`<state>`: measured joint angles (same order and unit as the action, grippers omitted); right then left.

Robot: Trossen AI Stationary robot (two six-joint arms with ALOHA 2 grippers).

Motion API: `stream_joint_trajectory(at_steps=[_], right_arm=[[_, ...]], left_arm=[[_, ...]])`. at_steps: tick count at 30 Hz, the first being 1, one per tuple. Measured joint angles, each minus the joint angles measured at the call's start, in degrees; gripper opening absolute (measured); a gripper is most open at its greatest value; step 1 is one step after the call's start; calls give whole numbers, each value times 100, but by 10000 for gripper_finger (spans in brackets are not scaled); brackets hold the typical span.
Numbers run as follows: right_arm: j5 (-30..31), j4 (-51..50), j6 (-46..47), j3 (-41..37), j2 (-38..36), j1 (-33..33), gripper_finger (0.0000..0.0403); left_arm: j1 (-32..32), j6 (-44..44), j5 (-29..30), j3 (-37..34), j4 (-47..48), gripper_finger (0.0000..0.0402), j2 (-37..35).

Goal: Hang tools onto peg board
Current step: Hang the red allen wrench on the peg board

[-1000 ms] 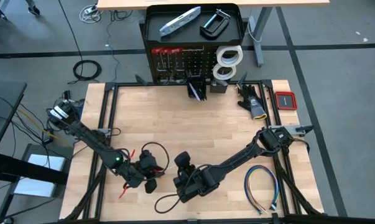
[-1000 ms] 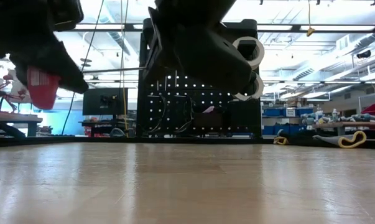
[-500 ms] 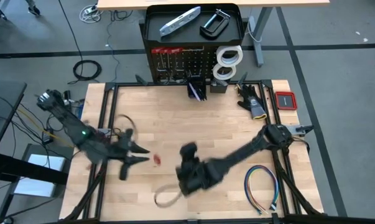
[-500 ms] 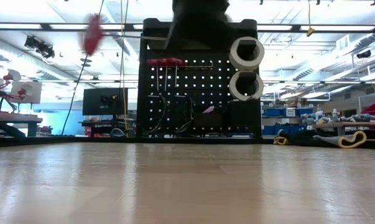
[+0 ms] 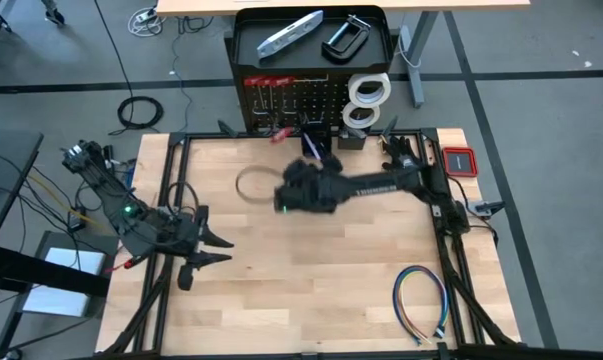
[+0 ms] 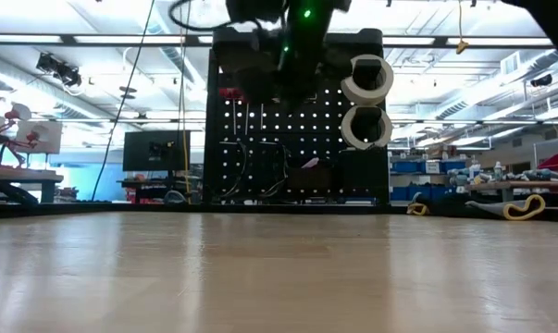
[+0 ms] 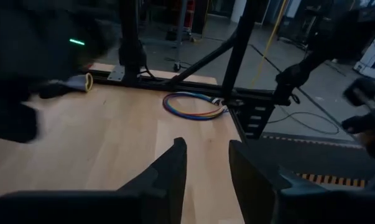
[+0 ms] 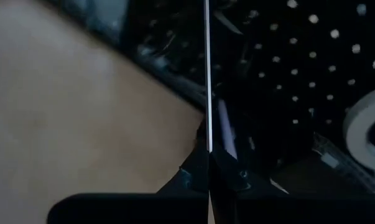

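The peg board stands at the table's far edge. A silver bar tool and a black C-clamp lie in its top tray. White tape rolls and red-handled tools hang on its face. My right gripper is above the table's far middle, close to the board, and is shut on the thin metal shaft of a red-handled tool. The low view shows this gripper high in front of the board. My left gripper is open and empty near the table's left edge. My right gripper pinches the tool's shaft between its two shut fingers. The shaft runs straight out past the fingertips. The tool is lifted clear of the table and sticks out toward the peg board.
Two small black bins sit at the board's foot, and a small red piece shows beside them. A black and yellow glove and a red case lie at the far right. A multicoloured wire loop lies near right.
My right gripper has swung from the table's near edge up and toward the far edge, carrying a red-handled tool to just in front of the peg board. My left gripper has drawn back toward the left edge. The red-handled tool seen by it earlier is gone from there.
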<state>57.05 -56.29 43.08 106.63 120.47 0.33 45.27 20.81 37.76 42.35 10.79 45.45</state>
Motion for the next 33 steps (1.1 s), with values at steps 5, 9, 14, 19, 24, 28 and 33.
stream_joint_trajectory(at_steps=[5,9,14,19,24,28,33], right_arm=[[-161,1265,-202,0,-64,-662,7],[-631,2405,-593,-1,-61,-1036,7],[-906,3859,-1274,-2,-59,-1190,7],[-1135,4387,-1590,0,-59,-1173,7],[-1147,4272,-1286,-159,-59,-1220,7],[-1157,5068,-1280,-692,-46,-1111,7],[-1008,6197,-1406,-1325,-45,-1005,7]], left_arm=[[17,41,-22,2,-73,125,-28],[46,72,-262,2,22,125,-26],[62,376,-310,2,255,125,-20],[62,512,-296,2,294,125,-20],[64,713,-380,4,410,125,-20],[66,975,-587,4,735,125,-17],[150,1294,-584,4,847,125,3]])
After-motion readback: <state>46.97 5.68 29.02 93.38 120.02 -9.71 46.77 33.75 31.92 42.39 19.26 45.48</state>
